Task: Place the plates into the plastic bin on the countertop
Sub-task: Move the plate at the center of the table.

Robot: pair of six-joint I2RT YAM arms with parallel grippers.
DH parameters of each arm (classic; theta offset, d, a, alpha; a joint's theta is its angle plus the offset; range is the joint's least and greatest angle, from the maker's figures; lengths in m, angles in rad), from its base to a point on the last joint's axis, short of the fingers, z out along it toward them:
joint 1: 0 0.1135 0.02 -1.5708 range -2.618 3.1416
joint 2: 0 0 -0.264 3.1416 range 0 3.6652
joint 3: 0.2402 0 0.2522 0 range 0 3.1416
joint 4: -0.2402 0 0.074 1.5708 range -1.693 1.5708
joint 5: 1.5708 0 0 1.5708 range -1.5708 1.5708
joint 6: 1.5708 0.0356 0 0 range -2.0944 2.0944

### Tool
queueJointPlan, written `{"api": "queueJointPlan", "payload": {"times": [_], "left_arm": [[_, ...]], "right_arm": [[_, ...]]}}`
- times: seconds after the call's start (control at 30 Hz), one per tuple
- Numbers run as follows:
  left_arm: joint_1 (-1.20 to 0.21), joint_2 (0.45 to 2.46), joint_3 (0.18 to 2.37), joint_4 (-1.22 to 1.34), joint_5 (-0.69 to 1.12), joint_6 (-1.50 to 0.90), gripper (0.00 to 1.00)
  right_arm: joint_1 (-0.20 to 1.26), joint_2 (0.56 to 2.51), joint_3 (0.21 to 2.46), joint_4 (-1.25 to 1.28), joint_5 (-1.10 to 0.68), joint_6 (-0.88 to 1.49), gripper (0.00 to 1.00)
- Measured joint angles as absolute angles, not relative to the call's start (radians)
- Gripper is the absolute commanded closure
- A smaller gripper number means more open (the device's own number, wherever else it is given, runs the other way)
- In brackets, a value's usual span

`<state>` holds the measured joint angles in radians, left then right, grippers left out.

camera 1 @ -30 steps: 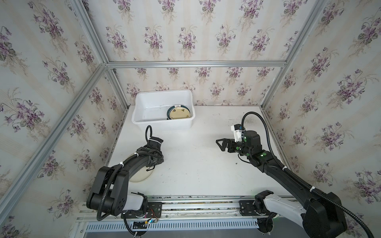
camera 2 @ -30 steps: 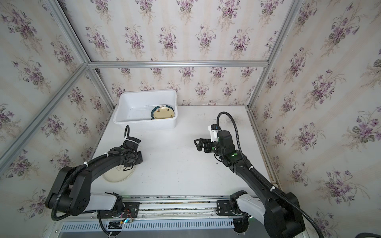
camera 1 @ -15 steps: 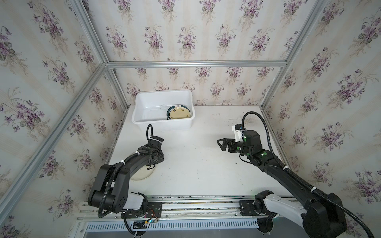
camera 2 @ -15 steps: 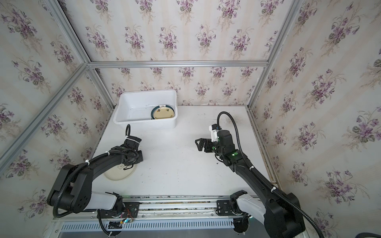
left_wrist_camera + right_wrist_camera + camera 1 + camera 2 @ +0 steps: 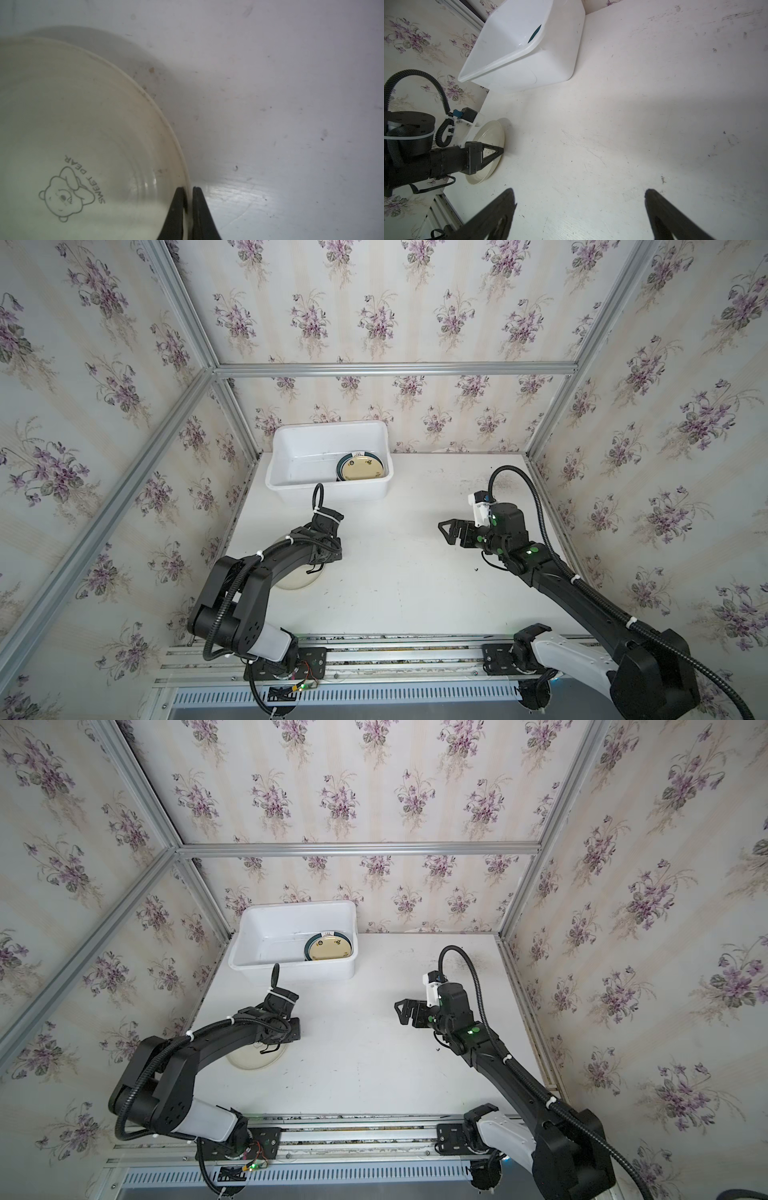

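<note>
Left gripper [image 5: 188,189] clamped on the rim of the cream plate [image 5: 83,124].
The plate, printed with a bear and "SWEET DEAR", lies on the countertop [image 5: 415,572], well apart from the plastic bin [image 5: 328,489], which holds green-rimmed plates [image 5: 360,467]. Right gripper [image 5: 578,192] hovers mid-counter, jaws wide apart, empty.

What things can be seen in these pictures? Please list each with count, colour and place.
bin: one, white, far left of the table.
green-rimmed plate: at least one, cream and dark green, inside the bin.
cream plate: one, cream with a bear drawing, on the table.
table: one, white, scuffed.
walls: three, purple-flowered, around the table.
frame rails: several, silver, along the wall edges.
left gripper: one, black, shut on the cream plate's rim.
right gripper: one, black, open, over the table.
</note>
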<state>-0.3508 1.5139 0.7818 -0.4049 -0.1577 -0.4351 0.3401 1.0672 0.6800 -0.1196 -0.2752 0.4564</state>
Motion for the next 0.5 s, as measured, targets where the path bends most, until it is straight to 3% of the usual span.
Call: {"api": "queueJointPlan", "payload": {"times": [0.5], "left_arm": [[-0.712, 1.701, 1.026, -0.398, -0.076, -0.382, 1.00]], "right_arm": [[0.330, 0.995, 0.672, -0.164, -0.205, 0.456, 0.01]]}}
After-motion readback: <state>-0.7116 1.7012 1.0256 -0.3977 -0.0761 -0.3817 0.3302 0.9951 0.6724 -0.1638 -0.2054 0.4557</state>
